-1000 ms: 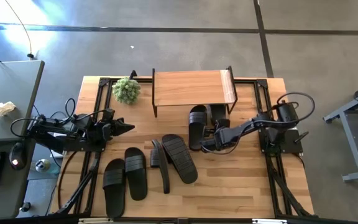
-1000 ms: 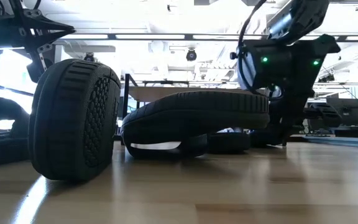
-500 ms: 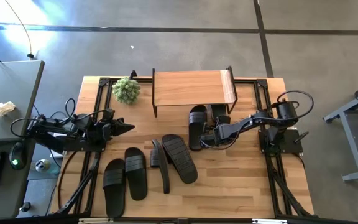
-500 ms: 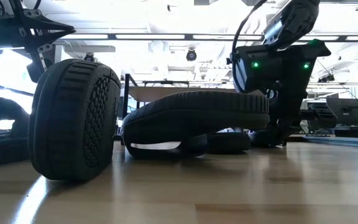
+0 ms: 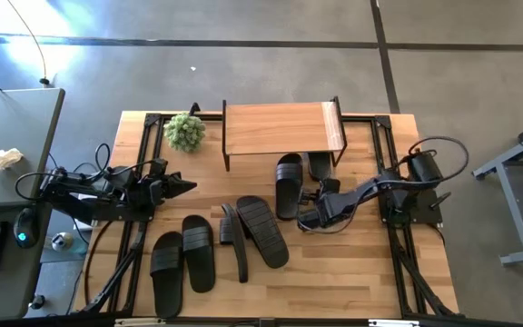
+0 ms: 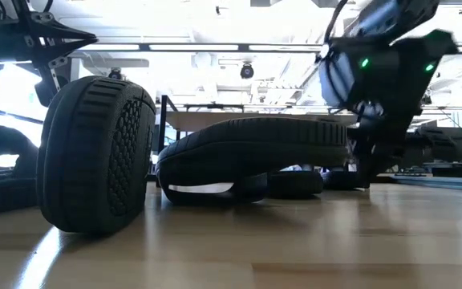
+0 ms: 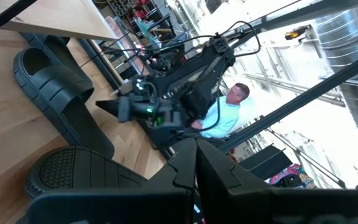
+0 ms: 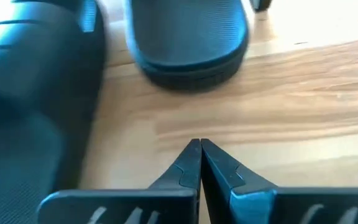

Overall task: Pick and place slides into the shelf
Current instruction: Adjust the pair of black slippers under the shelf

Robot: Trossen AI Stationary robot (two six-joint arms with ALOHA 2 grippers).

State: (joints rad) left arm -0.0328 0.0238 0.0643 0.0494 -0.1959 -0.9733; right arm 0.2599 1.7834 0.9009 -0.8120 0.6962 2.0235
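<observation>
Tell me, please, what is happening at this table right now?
A two-armed robot is sorting black slides onto a small shelf. The right gripper sits low beside two slides lying at the shelf's foot, fingers shut and holding nothing. The left gripper waits at the table's left side, also shut. Four more slides lie loose mid-table, one on edge.

A robotics lab — concrete floor (image 5: 243, 73), spare robot rigs (image 7: 185, 87), seated person (image 7: 225, 109).

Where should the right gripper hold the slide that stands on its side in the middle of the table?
Judging by its pose, grip the slide on its edge across the thin sole, coming from above. The sole's narrow upper rim faces up, so the fingers of the right gripper could close on both flat faces.
</observation>
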